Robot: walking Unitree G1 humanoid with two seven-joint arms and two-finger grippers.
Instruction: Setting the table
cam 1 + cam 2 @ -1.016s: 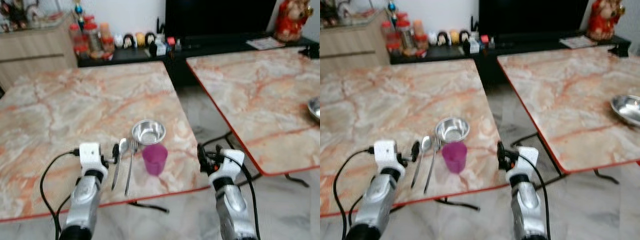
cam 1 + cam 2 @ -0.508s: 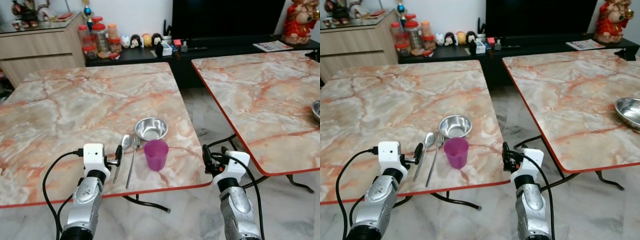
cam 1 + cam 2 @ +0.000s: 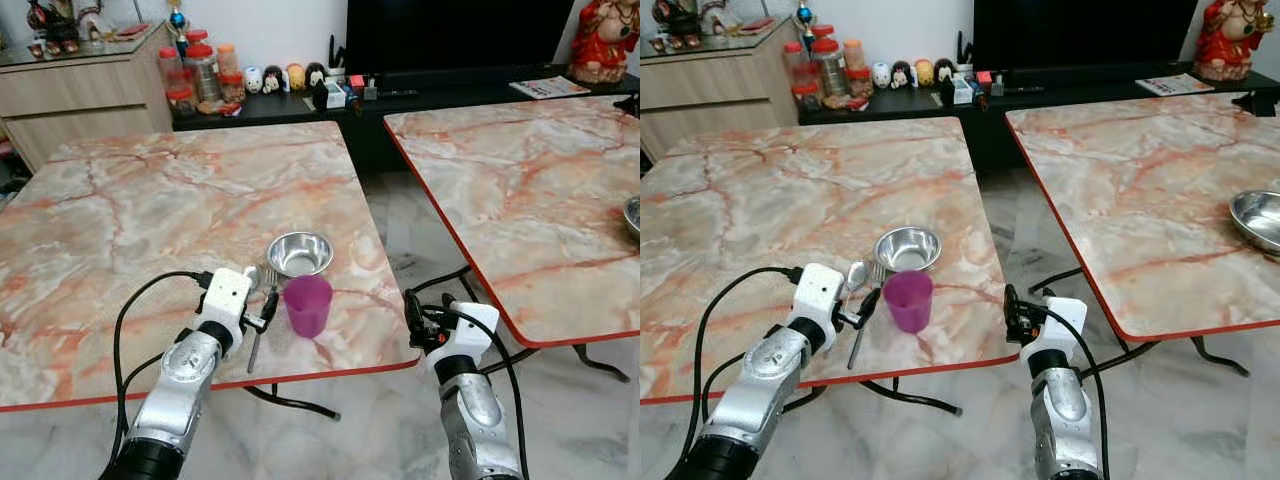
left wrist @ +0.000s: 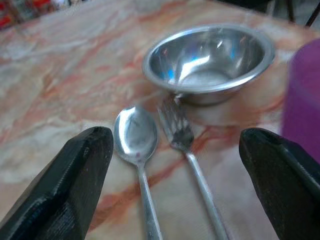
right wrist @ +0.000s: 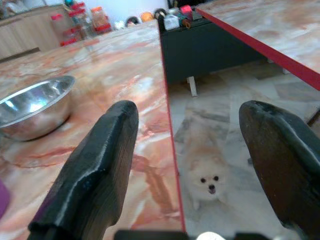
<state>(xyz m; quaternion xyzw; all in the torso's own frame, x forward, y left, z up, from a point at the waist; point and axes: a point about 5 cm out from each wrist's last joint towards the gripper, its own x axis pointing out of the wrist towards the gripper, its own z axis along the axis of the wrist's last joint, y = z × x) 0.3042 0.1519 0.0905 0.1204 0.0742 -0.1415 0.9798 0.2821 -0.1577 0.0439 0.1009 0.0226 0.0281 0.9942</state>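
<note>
1. The right gripper [image 3: 412, 312] hangs off the near table's edge at about four o'clock from the cup, its fingers [image 5: 95, 165] spread wide over floor where a small white dog [image 5: 209, 179] stands.
2. The left gripper [image 3: 866, 305] hovers low over the cutlery handles, fingers [image 4: 70, 185] parted and holding nothing.
3. Spoon [image 4: 136, 137] and fork [image 4: 176, 131] lie side by side on the marble table [image 3: 130, 220], at nine o'clock from the purple cup [image 3: 307, 305].
4. The steel bowl [image 3: 299, 253] sits just beyond, at twelve o'clock from the cup.
5. On the second table [image 3: 1140, 170], at three o'clock, another steel bowl [image 3: 1258, 219] rests.
</note>
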